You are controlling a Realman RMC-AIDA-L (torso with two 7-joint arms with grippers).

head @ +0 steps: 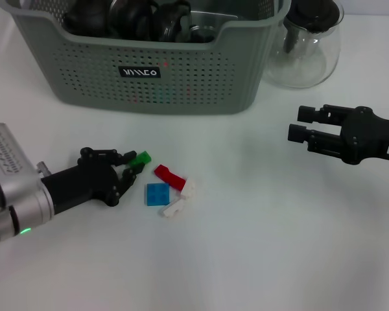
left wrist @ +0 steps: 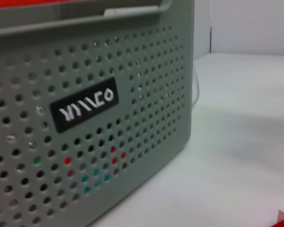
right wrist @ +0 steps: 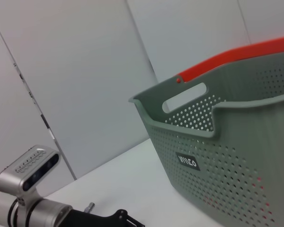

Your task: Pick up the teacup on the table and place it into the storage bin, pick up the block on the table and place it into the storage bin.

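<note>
while the left gripper [head: 131, 163] pinches a green block [head: 142, 157] on the white table [head: 259, 246], the right gripper [head: 297, 124] hovers idle, fingers apart.
small, rigid, light plastic: grip its flat sides. red [head: 169, 176], blue [head: 157, 194] and white blocks [head: 179, 198] lie just beside; the storage bin [head: 181, 78] stands behind; no teacup clearly seen.

The left gripper [head: 131, 163] lies low over the tabletop [head: 259, 246] at the left, its silver wrist reaching in from the edge, black fingers [head: 126, 156] seemingly closed on something small. The right gripper [head: 297, 124] hovers at the right, level, its two fingers parallel and slightly apart.
</note>
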